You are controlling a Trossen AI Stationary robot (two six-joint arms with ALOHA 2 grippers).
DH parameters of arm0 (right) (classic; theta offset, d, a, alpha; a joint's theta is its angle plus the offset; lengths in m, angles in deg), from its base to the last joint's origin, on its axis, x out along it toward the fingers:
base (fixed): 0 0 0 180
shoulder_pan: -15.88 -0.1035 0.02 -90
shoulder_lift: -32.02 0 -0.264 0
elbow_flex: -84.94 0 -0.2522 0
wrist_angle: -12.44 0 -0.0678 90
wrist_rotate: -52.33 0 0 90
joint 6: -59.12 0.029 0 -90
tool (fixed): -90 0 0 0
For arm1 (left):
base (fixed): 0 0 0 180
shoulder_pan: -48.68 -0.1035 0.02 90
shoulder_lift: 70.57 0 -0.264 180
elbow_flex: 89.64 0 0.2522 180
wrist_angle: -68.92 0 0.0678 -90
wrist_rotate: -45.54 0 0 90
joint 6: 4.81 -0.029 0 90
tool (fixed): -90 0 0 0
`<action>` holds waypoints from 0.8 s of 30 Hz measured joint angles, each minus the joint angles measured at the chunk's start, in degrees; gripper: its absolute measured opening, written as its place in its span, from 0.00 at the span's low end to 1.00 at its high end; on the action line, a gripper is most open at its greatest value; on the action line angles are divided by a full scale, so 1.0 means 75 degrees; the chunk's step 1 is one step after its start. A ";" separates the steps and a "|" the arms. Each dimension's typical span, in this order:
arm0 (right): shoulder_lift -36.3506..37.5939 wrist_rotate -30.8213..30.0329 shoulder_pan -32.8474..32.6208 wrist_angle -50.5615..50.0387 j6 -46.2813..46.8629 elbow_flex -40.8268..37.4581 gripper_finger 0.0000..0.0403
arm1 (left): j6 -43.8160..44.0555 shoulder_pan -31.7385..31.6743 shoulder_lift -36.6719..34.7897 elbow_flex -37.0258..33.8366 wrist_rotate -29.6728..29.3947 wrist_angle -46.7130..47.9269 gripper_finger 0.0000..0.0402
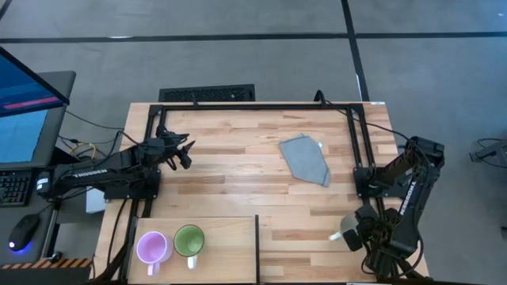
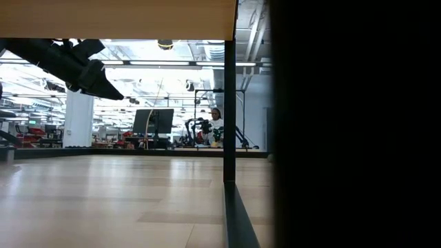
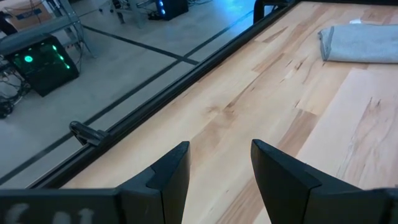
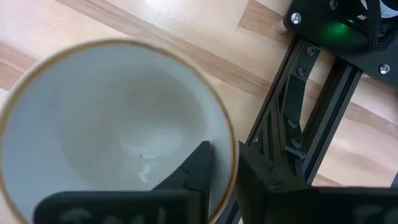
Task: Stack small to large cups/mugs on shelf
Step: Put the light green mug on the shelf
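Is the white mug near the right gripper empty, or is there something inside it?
Empty. The right wrist view looks into the white mug and shows only its bare pale inside; the right gripper has one finger inside the rim, one outside.

A light purple mug [image 1: 152, 247], a green mug [image 1: 189, 240], a cream-white mug [image 4: 118, 127], a grey cloth [image 1: 306, 159], pale shelf [image 1: 226, 245].

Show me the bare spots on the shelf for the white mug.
The shelf is bare from the green mug across to its dark right edge. Its left end is crowded: the purple mug and green mug sit side by side there. The right gripper pinches the white mug's rim near the table's right edge.
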State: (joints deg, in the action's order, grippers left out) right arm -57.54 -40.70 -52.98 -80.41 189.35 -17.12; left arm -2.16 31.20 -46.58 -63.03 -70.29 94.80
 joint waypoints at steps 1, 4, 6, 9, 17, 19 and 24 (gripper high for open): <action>0.0000 -0.0005 0.0000 0.0000 -0.0008 0.0000 0.18 | 0.0000 0.0000 0.0000 0.0000 0.0002 0.0016 0.41; 0.0012 -0.0032 0.0000 -0.0004 -0.0006 0.0009 0.13 | -0.0002 0.0000 0.0002 0.0000 0.0001 0.0042 0.41; 0.0020 -0.0081 0.0000 -0.0022 0.0003 0.0024 0.10 | -0.0001 0.0000 0.0000 0.0000 0.0001 0.0067 0.41; 0.0042 -0.0200 0.0003 -0.0047 -0.0010 0.0044 0.08 | -0.0002 0.0000 0.0000 0.0000 0.0000 0.0068 0.41; 0.0026 -0.0258 0.0154 -0.0362 -0.0291 0.0032 0.08 | -0.0002 -0.0001 0.0003 0.0000 0.0000 0.0068 0.41; 0.0032 -0.0300 0.0293 -0.0504 -0.0528 0.0026 0.08 | -0.0002 0.0000 0.0000 0.0000 0.0000 0.0068 0.41; 0.0305 -0.0815 0.0704 -0.0697 -0.1085 -0.0012 0.07 | -0.0002 -0.0001 0.0000 0.0000 0.0000 0.0086 0.41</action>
State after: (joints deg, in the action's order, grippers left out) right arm -55.26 -46.82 -47.70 -85.64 181.22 -17.21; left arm -2.18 31.20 -46.58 -63.03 -70.29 95.44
